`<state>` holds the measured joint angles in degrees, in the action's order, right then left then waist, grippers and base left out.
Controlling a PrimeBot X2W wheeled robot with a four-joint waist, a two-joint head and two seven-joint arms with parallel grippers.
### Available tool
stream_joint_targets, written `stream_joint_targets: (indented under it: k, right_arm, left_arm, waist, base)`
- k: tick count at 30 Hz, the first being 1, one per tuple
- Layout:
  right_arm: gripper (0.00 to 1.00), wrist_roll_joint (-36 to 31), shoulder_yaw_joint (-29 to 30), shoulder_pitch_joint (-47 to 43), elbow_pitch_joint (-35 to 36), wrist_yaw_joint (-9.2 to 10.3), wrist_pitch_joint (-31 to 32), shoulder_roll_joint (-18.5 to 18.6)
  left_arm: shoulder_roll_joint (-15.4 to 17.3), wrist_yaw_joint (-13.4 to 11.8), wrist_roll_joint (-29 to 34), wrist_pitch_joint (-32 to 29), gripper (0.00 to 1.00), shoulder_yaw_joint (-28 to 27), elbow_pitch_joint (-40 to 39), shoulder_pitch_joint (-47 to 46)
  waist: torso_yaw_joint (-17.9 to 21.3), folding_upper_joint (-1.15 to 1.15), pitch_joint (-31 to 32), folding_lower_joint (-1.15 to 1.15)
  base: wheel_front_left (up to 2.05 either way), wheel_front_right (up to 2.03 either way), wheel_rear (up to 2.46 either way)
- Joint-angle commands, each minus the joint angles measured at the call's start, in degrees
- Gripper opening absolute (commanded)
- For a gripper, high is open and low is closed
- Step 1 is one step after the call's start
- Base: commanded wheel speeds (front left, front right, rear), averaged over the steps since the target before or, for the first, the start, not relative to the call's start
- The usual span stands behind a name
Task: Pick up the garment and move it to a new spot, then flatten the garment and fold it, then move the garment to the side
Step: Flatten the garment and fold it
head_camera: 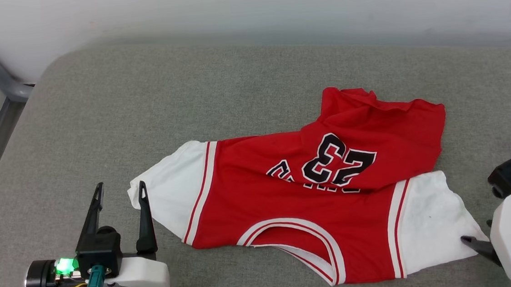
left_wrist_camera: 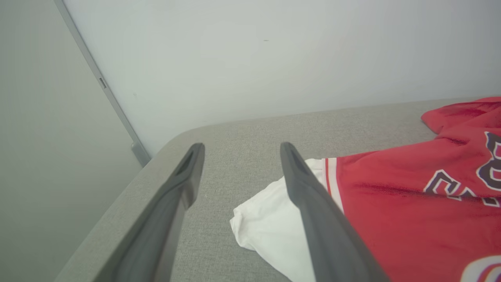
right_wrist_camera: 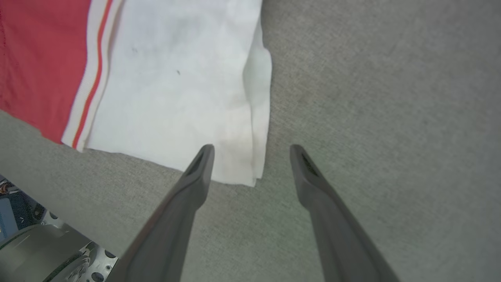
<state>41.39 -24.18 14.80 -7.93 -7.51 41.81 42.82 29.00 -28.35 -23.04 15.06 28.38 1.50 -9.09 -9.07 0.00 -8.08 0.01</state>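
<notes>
Soft, even light is filling all three pictures, and nothing is shining too hard. The garment (head_camera: 286, 182) is throwing only a thin, faint shadow onto the grey cushion (head_camera: 143, 102). The head view is looking sharp. The bottom edges of both wrist views are looking a little blurry.

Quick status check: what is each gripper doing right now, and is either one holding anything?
Left gripper: jaws open, holding nothing.
Right gripper: jaws open, holding nothing; garment not gripped.
</notes>
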Motion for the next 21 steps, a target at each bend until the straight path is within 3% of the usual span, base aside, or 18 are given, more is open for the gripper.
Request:
stream_joint_targets:
  k: [1, 9, 10, 11, 12, 21]
  right_arm:
    - [1.0, 0.3, -1.4, 0.9, -1.5, 0.04, -0.6, -0.9]
    - [1.0, 1.2, -8.3, 1.3, -11.4, 0.04, -5.2, -4.1]
    - [0.74, 1.6, -8.7, 1.3, -12.0, 0.04, -6.4, -4.3]
    - [0.13, 2.0, -9.1, 1.6, -12.5, 0.04, -7.5, -4.4]
    - [0.0, 2.2, -9.3, 1.9, -12.8, 0.04, -8.6, -4.1]
    - [0.0, 7.3, -6.9, 0.1, -14.5, 0.06, -14.0, 2.3]
  left_arm:
    - [-1.2, 0.7, 1.3, 0.1, 1.0, -1.1, -0.1, 1.1]
    - [-6.4, 5.0, 6.0, 0.1, 1.0, -6.1, 1.2, 3.8]
    - [-6.9, 5.7, 6.5, 0.1, 1.0, -6.7, 1.5, 3.9]
    - [-7.3, 6.3, 7.1, 0.1, 1.0, -7.3, 1.7, 4.0]
    - [-7.6, 6.9, 7.5, 0.2, 1.0, -7.8, 2.0, 4.1]
    - [-9.9, 10.5, 10.8, 0.2, 1.0, -12.6, 3.7, 6.3]
  waist:
    - [-0.7, 0.0, -0.8, -0.01]
    - [-1.0, 0.0, -1.8, -0.01]
    - [-0.9, 0.0, -1.7, -0.01]
    - [-0.7, 0.0, -1.7, -0.01]
    - [-0.4, 0.0, -1.5, -0.01]
    - [2.7, 0.0, 1.3, -0.01]
  base:
    - [0.0, 0.0, 0.0]
    - [0.0, 0.0, 0.0]
    - [0.0, 0.0, 0.0]
    - [0.0, 0.0, 0.0]
    - [0.0, 0.0, 0.0]
    - [0.0, 0.0, 0.0]
